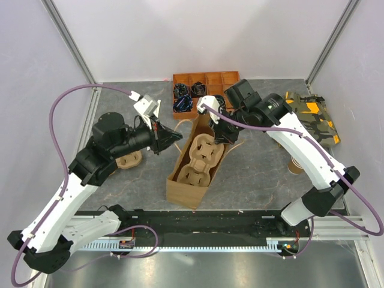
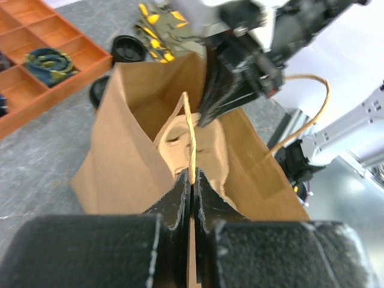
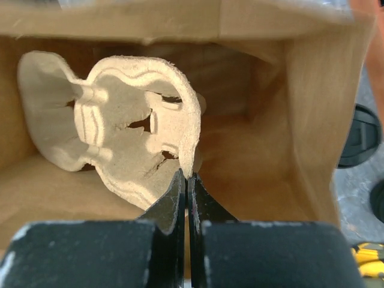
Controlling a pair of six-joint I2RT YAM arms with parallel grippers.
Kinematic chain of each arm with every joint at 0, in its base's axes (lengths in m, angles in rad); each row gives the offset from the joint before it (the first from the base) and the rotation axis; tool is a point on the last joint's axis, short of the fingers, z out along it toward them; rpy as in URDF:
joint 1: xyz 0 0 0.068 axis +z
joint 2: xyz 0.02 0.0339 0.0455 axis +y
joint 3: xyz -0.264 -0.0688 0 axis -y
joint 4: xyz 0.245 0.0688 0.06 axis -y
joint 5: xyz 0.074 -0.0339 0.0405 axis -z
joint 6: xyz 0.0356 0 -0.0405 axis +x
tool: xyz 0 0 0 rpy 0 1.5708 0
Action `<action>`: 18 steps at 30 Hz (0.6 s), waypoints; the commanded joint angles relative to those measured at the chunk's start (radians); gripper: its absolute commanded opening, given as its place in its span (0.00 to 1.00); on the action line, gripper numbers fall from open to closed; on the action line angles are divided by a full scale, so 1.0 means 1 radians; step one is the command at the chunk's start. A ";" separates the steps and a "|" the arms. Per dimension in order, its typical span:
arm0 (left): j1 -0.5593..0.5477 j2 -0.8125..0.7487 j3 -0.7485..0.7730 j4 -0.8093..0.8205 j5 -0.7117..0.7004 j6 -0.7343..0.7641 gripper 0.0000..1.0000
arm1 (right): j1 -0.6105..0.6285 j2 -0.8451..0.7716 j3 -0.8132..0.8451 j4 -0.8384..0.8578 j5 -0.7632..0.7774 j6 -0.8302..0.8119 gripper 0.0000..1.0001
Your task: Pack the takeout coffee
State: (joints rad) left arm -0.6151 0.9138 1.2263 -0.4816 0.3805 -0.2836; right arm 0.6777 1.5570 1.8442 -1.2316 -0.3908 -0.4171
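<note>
paper bag and the carrier inside it gripped on a grey desk

we see a grey, stone-patterned desk [image 1: 258, 174] boxed in by plain white walls and metal corner posts. at its middle sits a brown paper bag [image 1: 180, 186], mouth open. inside is a moulded pulp carrier [image 1: 201, 159], pale and rough, with rounded pockets. the left gripper [image 2: 192, 180] has its jaws pressed together on the bag's thin paper handle [image 2: 190, 132]. the right gripper [image 3: 187, 179] reaches into the bag, jaws closed on the carrier's thin edge.

an orange compartment tray [image 1: 222, 79] sits at the far edge and a camouflage cloth [image 1: 312, 117] near the far right corner. a second carrier [image 1: 129, 159] lies toward the left edge, under the left arm. a tan cup [image 1: 295, 165] stands toward the right edge, half hidden by the right arm. two round black lids [image 2: 129, 48] show on the desk just past the bag. we cannot tell which of these is the coffee. open grey surface shows between the bag and the near right corner.
</note>
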 commanded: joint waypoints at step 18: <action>-0.120 -0.107 -0.174 0.170 -0.115 -0.023 0.02 | 0.063 -0.161 -0.422 0.455 0.079 0.081 0.00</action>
State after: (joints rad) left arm -0.7307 0.8360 1.0649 -0.3477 0.2878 -0.3012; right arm 0.7357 1.3903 1.4502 -0.8631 -0.3305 -0.3573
